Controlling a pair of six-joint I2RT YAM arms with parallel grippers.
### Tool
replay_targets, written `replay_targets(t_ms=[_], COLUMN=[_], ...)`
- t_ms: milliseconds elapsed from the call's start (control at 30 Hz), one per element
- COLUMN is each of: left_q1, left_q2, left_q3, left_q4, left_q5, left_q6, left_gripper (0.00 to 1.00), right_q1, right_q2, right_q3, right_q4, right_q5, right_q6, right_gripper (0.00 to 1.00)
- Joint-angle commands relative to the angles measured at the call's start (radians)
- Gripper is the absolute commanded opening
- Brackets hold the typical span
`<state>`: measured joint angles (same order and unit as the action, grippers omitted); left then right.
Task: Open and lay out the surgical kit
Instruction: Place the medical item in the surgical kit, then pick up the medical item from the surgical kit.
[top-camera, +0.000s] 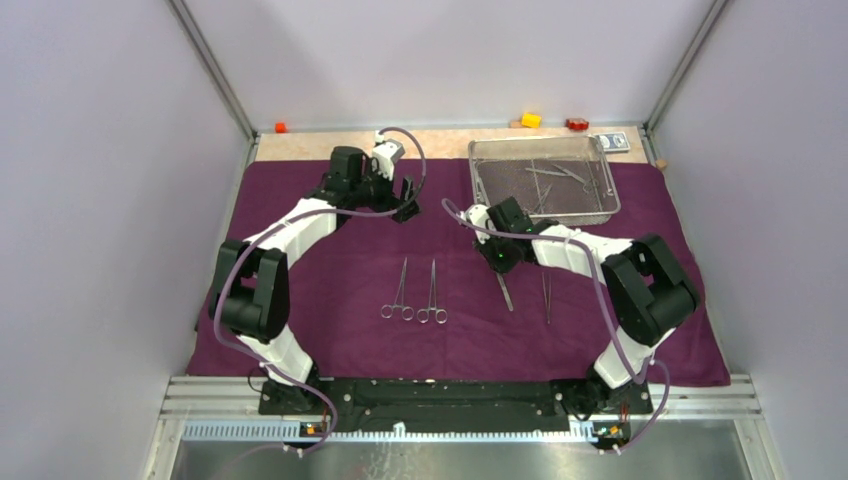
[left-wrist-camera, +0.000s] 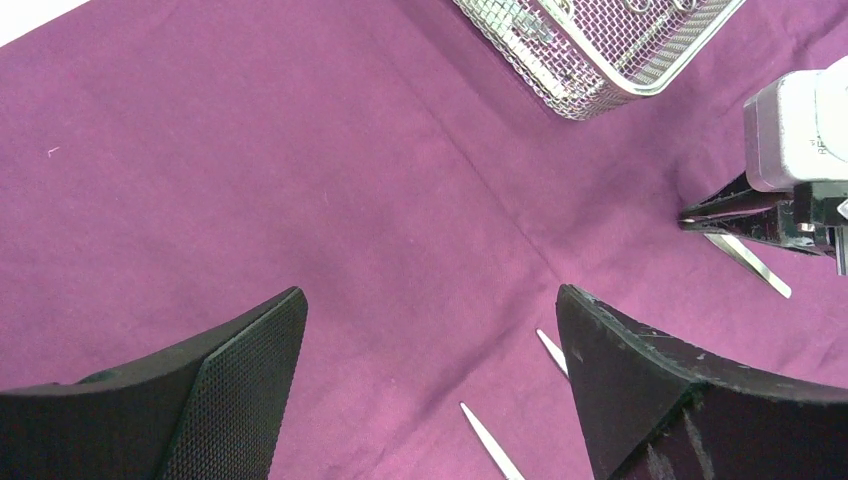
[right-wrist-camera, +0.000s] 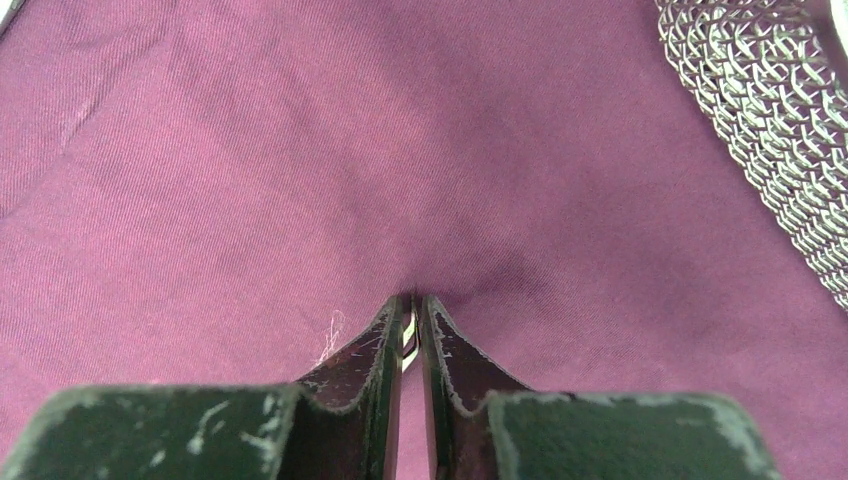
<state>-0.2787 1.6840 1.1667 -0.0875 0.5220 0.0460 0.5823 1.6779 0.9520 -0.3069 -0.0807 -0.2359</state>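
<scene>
The dark purple cloth wrap (top-camera: 340, 250) lies spread flat over the table. The wire-mesh steel tray (top-camera: 483, 185) stands on it at the back right, with several steel instruments inside. Two ring-handled clamps (top-camera: 398, 292) (top-camera: 433, 292) lie side by side in the middle; their tips (left-wrist-camera: 488, 440) show in the left wrist view. My right gripper (top-camera: 497, 264) is down on the cloth, shut on a scalpel handle; a steel sliver (right-wrist-camera: 407, 338) shows between its fingers. Another slim instrument (top-camera: 546, 295) lies to the right. My left gripper (left-wrist-camera: 430, 310) hangs open above bare cloth.
A yellow block (top-camera: 531, 120), a red block (top-camera: 576, 124) and a blue-white card packet (top-camera: 615, 141) sit on the bare strip behind the tray. An orange block (top-camera: 281, 128) is at the back left corner. Walls close in both sides.
</scene>
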Motion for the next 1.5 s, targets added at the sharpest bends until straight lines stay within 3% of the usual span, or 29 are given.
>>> replay_targets(t_ms=[0, 267, 867, 1467], left_q1=[0.006, 0.006, 0.004, -0.004], left_q2=[-0.005, 0.021, 0.042, 0.052], left_q3=[0.015, 0.040, 0.009, -0.003], left_q4=[-0.001, -0.002, 0.143, 0.176], left_q5=[0.036, 0.072, 0.237, 0.273], left_q6=[-0.005, 0.000, -0.005, -0.018], left_gripper=[0.99, 0.99, 0.99, 0.99], right_q1=[0.013, -0.055, -0.398, -0.621], right_q2=[-0.046, -0.103, -0.112, -0.010], right_q3=[0.034, 0.002, -0.153, -0.208], right_q4=[0.003, -0.001, 0.009, 0.106], right_q5=[-0.020, -0.162, -0.893, -1.008], right_q6=[-0.009, -0.024, -0.295, -0.155], right_gripper=[0.10, 0.04, 0.00, 0.00])
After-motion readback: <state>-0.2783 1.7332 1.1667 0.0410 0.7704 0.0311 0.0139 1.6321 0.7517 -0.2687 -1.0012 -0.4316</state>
